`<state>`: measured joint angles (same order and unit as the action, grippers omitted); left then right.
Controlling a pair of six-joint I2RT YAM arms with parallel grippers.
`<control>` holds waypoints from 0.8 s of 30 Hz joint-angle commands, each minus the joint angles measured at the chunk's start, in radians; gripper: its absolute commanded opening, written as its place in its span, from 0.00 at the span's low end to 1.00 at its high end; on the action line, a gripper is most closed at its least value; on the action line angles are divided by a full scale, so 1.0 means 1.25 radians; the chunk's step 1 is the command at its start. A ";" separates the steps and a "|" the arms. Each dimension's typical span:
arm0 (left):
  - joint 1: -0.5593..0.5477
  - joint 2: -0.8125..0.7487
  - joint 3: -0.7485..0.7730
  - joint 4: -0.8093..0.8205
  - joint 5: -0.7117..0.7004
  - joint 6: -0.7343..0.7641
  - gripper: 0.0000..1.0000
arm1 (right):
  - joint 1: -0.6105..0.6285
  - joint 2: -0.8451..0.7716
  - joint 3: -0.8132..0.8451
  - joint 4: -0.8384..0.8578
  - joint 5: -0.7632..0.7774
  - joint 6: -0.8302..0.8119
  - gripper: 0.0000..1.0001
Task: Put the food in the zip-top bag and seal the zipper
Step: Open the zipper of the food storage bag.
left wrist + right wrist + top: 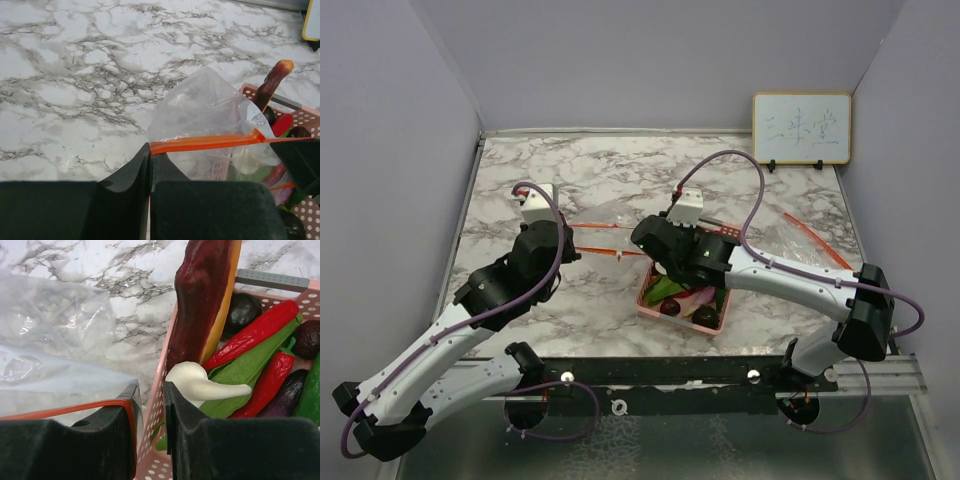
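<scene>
Top view: you lose the far half of the basket under the right arm. Whiteboard scribble behind the basket is too small to read. Right wrist: green piece inside the basket is cut by the frame edge. Left wrist: bag edge vanishes inside the left pincer.

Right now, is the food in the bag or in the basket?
In the basket: chilies, mushroom, green leaf lie there; bag looks empty.

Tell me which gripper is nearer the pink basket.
Right. The right gripper hangs at the basket's left rim; the left gripper is off to its left, shut on the orange zipper of the bag.
</scene>
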<state>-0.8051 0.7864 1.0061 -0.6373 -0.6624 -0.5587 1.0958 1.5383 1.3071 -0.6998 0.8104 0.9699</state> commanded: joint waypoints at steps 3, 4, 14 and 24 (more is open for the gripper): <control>0.019 -0.037 -0.004 -0.054 -0.123 0.044 0.00 | -0.030 -0.014 -0.080 0.038 0.051 -0.135 0.26; 0.019 -0.034 -0.013 -0.047 -0.099 0.041 0.00 | -0.030 -0.016 -0.105 0.146 -0.005 -0.205 0.27; 0.018 -0.018 -0.071 0.029 0.053 0.002 0.00 | -0.030 0.127 -0.107 0.375 -0.171 -0.280 0.50; 0.018 0.026 -0.174 0.113 0.050 -0.048 0.00 | -0.030 -0.037 -0.187 0.474 -0.308 -0.379 0.79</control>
<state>-0.7864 0.8051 0.8299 -0.5709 -0.6132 -0.5827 1.0649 1.5917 1.0748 -0.1822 0.5003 0.5617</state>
